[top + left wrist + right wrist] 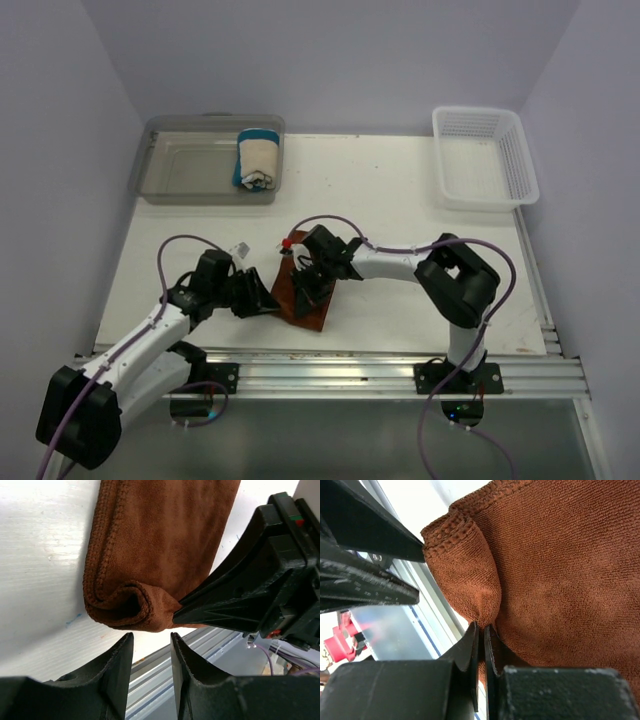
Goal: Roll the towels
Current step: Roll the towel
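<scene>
The rust-brown towel (308, 318) (165, 540) (570, 580) lies near the front edge of the bench (400, 200), one end curled over. The right jaws pinch that curled fold; the left jaws stand spread just short of it, empty. The cream towel (258, 160) sits rolled in the clear bin (185, 172)

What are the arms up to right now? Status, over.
Right gripper pinching brown towel fold. Left gripper open at its rolled end. Cream towel rolled, in bin. Nothing in the way.

Plain rust-brown towel (165, 540); cream towel (259, 157), blue edges.
</scene>
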Available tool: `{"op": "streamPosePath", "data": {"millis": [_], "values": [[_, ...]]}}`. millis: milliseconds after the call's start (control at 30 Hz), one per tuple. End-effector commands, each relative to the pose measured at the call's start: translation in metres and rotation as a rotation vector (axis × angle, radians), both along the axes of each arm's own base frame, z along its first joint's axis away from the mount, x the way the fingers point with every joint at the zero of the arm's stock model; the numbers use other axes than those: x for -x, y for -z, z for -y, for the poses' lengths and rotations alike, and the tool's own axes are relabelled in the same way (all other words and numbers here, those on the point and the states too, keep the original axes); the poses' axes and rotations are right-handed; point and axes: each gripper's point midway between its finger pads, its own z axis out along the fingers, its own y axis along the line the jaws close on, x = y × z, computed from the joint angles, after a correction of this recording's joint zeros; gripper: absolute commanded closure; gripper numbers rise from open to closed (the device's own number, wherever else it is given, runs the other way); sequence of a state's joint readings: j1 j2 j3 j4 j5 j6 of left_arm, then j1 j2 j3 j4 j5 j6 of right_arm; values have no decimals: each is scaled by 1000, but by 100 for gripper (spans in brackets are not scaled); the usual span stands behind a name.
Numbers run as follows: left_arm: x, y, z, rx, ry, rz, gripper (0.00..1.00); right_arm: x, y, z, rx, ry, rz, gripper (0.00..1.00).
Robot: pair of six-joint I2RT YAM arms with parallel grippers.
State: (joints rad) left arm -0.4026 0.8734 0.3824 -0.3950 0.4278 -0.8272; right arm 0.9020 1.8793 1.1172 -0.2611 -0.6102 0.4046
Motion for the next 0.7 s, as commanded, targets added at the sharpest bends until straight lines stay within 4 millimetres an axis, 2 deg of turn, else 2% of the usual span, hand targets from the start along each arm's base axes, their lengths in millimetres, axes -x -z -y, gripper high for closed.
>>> {"op": "streamPosePath", "data": {"millis": [0,300,467,667], "values": [[-11,-19,18,101,37,66,61,1,-2,-2,4,-1,-39,100],[-14,-13,24,133,36,49,61,2,3,0,19,-10,-53,100],[-22,-8,20,86,20,45,61,1,3,0,19,-9,-52,100],[-22,6,13,22,5,14,62,1,-1,-1,15,-23,-48,100]]}}
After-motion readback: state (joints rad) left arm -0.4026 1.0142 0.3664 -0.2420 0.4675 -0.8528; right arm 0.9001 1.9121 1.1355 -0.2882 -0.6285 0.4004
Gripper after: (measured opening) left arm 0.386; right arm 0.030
